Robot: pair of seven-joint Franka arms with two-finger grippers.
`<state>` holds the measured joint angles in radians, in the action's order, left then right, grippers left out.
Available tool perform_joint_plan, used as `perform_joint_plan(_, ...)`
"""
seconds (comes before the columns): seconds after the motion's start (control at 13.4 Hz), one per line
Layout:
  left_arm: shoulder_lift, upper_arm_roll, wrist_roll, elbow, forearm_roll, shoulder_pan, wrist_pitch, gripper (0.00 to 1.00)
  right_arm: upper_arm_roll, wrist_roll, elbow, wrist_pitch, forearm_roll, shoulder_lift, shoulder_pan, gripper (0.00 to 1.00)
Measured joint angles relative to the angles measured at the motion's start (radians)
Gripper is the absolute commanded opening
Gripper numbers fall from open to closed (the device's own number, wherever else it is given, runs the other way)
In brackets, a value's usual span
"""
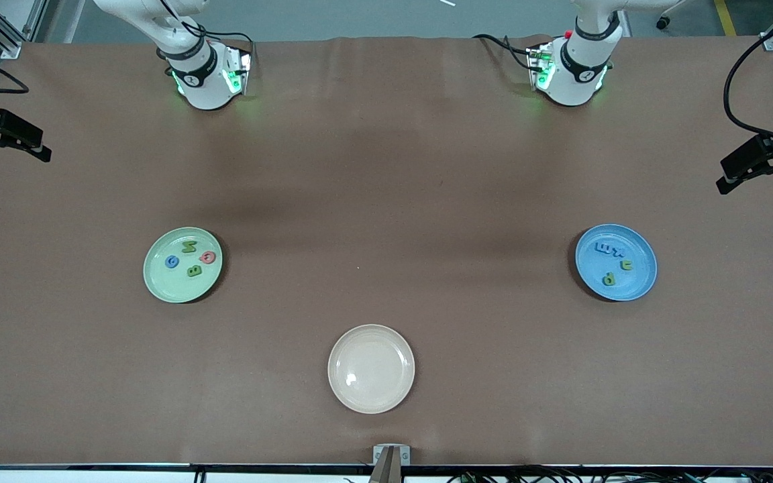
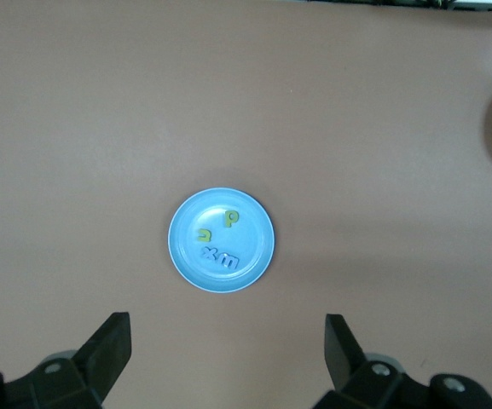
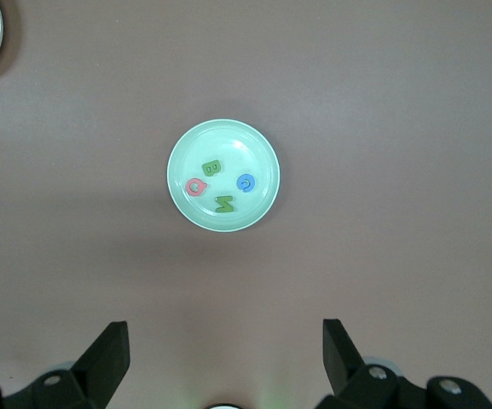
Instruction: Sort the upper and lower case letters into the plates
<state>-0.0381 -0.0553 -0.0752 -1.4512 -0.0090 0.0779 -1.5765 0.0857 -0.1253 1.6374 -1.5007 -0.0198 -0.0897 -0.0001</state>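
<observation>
Front view: arms cut off; wrist views: left tool, right tool, both apart.

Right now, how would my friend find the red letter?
Look at the pale green plate toward the right arm's end of the table. Four small letters lie in it. The red Q is the only red one, beside the green B and another green letter.

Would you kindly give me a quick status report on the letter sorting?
Left gripper open, high over blue plate. Right gripper open, high over green plate. Four letters in each plate. Cream plate bare; nothing in the way.
</observation>
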Motion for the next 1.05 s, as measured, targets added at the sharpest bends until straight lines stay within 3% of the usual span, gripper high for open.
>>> perform_joint_plan(1.05,-0.002,0.004,0.000,0.004,-0.008,0.004,0.055,1.00,0.001,0.000,0.003,0.000,-0.005,0.000,0.000,1.00)
